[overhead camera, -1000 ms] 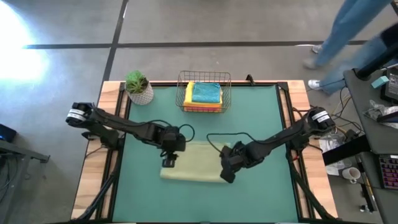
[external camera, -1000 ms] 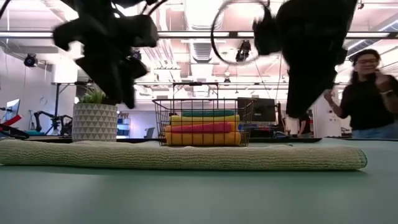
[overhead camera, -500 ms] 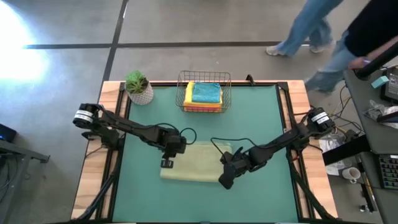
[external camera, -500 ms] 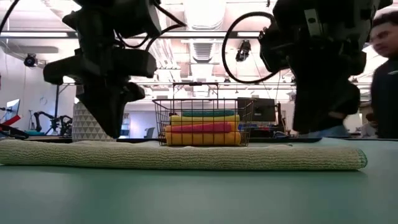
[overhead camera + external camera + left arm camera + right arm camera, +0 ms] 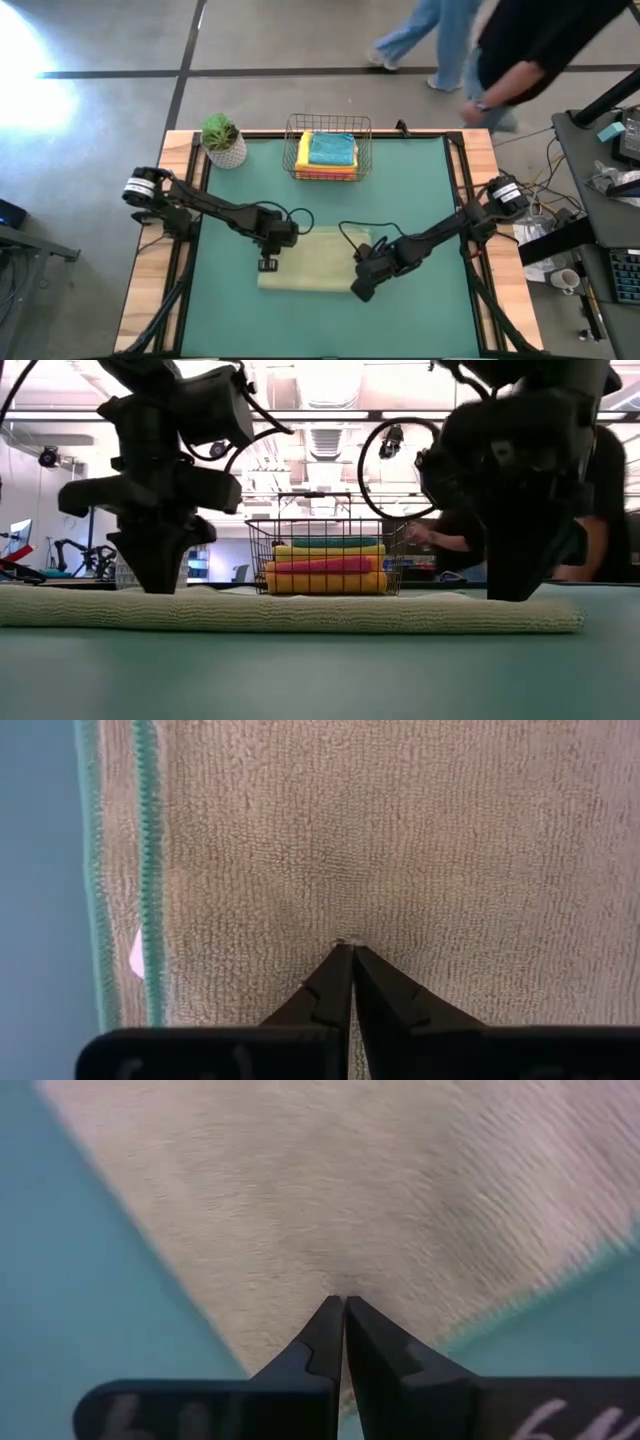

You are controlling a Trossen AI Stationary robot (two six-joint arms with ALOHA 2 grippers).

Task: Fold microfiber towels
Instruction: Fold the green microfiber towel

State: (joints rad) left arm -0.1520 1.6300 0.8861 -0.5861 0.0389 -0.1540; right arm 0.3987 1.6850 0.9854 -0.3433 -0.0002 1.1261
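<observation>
The mat [image 5: 420, 200] is covering the table, and a person [image 5: 520, 40] is walking past its far side. At the mat's far edge a wire basket [image 5: 328, 146] is holding a stack of folded towels [image 5: 328, 565]: teal on top, then yellow, pink and orange layers showing from the low view. A potted plant [image 5: 222, 139] is standing beside the basket.

One sage towel [image 5: 310, 270] is lying on the near half of the mat, folded over into a long strip, its layers showing at the edge in the low view. So most of the pile is looking finished and stored; this towel is, by my judgement, part-folded and still needing further folds before going into the basket.

The left gripper [image 5: 268, 263] is pressing its closed fingertips on the strip's left end, and the right gripper [image 5: 358, 292] is doing the same at the right end. Whether either is pinching cloth between its shut fingers is not clear.
</observation>
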